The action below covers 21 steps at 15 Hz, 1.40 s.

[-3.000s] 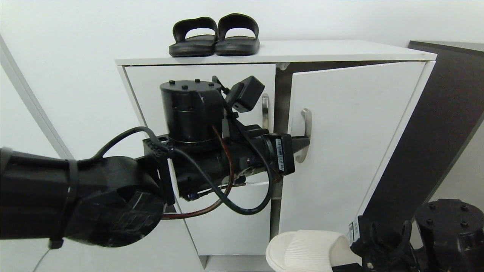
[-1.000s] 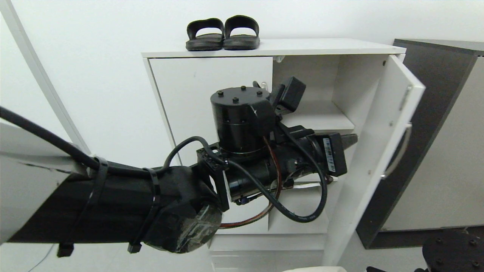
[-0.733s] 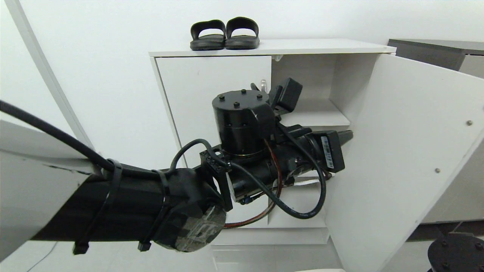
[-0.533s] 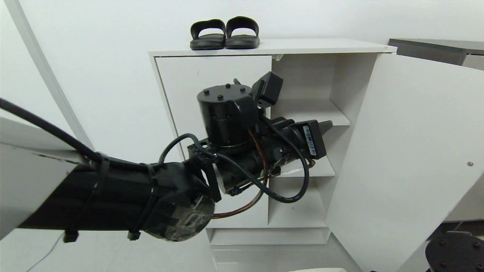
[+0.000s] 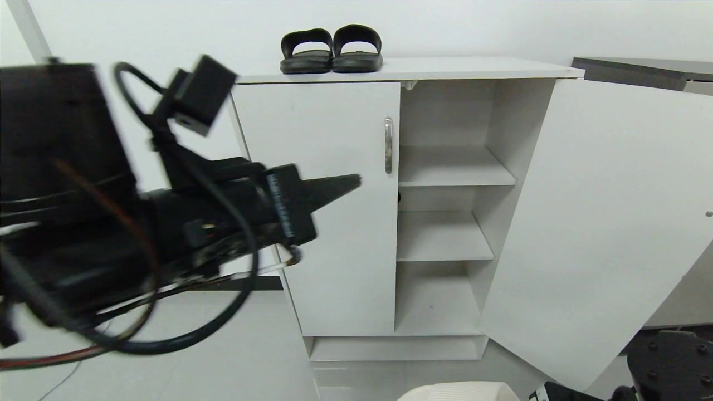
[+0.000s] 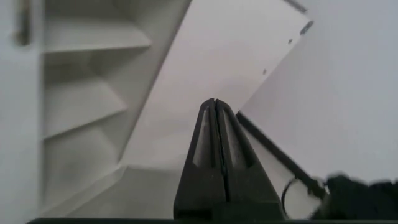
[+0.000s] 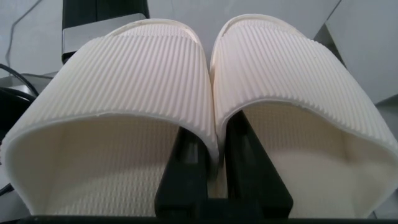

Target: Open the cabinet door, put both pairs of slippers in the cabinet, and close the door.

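The white cabinet has its right door swung wide open, showing bare shelves. Its left door is closed, with a metal handle. A pair of black slippers sits on the cabinet top. My left gripper is shut on nothing and hangs in front of the left door, pointing at the opening. A pair of cream ribbed slippers is held low in front of the cabinet, with my right gripper shut on their touching inner sides.
A dark grey cabinet stands right of the white one, behind the open door. The pale floor runs in front of the cabinet base. A white wall lies behind.
The right door went from ajar to wide open. My left gripper let go of its handle and drew back to the left, across the closed door. The head camera pulled back.
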Motion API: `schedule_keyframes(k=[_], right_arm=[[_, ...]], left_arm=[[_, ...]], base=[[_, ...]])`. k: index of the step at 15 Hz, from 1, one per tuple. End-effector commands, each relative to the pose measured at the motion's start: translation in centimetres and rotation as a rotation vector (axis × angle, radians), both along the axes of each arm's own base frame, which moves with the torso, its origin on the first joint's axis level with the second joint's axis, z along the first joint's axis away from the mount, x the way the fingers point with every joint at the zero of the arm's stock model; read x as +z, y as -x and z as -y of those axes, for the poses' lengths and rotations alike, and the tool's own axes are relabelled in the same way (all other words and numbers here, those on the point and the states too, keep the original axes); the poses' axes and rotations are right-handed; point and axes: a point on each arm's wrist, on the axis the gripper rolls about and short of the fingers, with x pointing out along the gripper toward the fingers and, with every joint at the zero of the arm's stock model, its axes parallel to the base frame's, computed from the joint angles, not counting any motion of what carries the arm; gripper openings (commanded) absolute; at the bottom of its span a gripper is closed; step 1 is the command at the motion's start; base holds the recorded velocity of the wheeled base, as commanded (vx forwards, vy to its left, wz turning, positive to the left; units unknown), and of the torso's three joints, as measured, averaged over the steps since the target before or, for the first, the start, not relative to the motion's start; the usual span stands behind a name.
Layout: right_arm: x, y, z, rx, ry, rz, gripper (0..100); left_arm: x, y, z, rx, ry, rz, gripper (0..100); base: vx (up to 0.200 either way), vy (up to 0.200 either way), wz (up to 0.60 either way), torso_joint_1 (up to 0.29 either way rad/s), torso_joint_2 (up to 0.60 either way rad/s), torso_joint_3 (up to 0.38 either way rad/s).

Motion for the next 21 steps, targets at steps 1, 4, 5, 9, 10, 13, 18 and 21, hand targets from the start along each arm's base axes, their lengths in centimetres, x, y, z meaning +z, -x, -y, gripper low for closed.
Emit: schedule_keyframes(k=[1, 4, 5, 9, 10, 13, 18, 21], right_arm=[[0.6, -2.0, -0.8, -0.083, -0.009, 0.005, 0], [2.2, -6.8, -4.9, -0.545, -0.092, -0.096, 0], [2.0, -7.7, -5.6, -0.608, -0.092, -0.092, 0], [2.0, -10.6, -7.8, -0.841, -0.107, -0.015, 0], [1.6, -11.7, -8.1, -0.935, -0.098, 0.018, 0], [1.1, -12.9, -8.3, -1.006, -0.086, 0.035, 0], [0.2, -13.3, -8.6, -1.012, -0.101, 0.034, 0], [0.1, -13.4, -8.7, -1.01, -0.111, 0.041, 0]], left_arm=[[-0.7, 9.1, -9.7, 0.252, -0.068, 0.028, 0], [-4.5, 12.6, -13.3, 0.509, -0.157, 0.049, 0], [-5.3, 13.1, -13.8, 0.585, -0.166, 0.053, 0], [-10.8, 16.2, -15.6, 0.936, -0.187, 0.037, 0], [-13.2, 16.8, -15.7, 1.027, -0.203, 0.008, 0], [-18.3, 18.5, -15.6, 1.158, -0.197, 0.027, 0], [-19.9, 18.6, -15.0, 0.92, -0.229, 0.044, 0], [-20.3, 18.6, -15.2, 0.737, -0.283, 0.039, 0]], base=[[0.0, 0.0, 0.0, 0.0, 0.0, 0.0], [0.0, 0.0, 0.0, 0.0, 0.0, 0.0], [0.0, 0.0, 0.0, 0.0, 0.0, 0.0], [0.0, 0.0, 0.0, 0.0, 0.0, 0.0], [0.0, 0.0, 0.0, 0.0, 0.0, 0.0], [0.0, 0.0, 0.0, 0.0, 0.0, 0.0], [0.0, 0.0, 0.0, 0.0, 0.0, 0.0], [0.0, 0.0, 0.0, 0.0, 0.0, 0.0]])
